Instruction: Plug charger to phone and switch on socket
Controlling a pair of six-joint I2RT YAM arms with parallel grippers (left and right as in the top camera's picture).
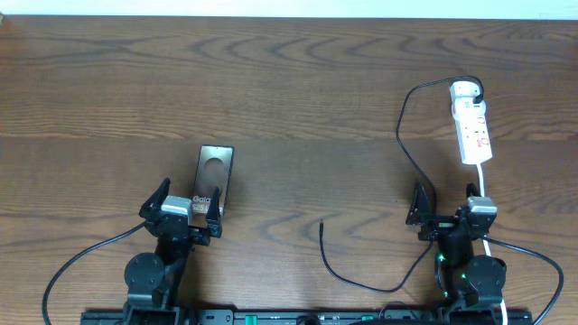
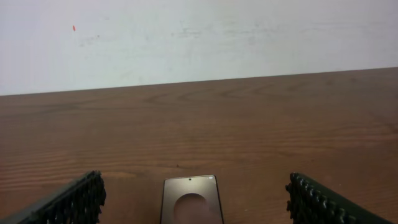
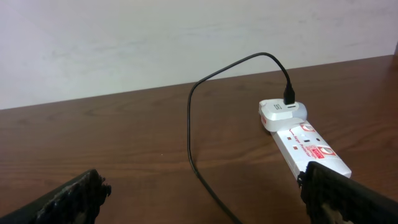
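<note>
The bronze-brown phone [image 1: 215,171] lies flat at centre left, its near end well below my open left gripper [image 1: 185,202]; it also shows in the left wrist view [image 2: 191,200]. The white socket strip [image 1: 470,126] lies at the far right, with a white adapter at its far end. The thin black charger cable [image 1: 404,135] runs from that adapter toward me, and its free plug tip [image 1: 322,223] rests on the table at centre. My right gripper [image 1: 445,205] is open and empty, near the socket's near end [image 3: 311,148]. The cable passes well below its fingers [image 3: 191,137].
The dark wooden table [image 1: 289,81] reaches to a white wall at the back. The socket's white cord [image 1: 485,194] runs down beside the right arm. Thick black arm cables curve at the bottom left [image 1: 72,266] and bottom right [image 1: 542,271].
</note>
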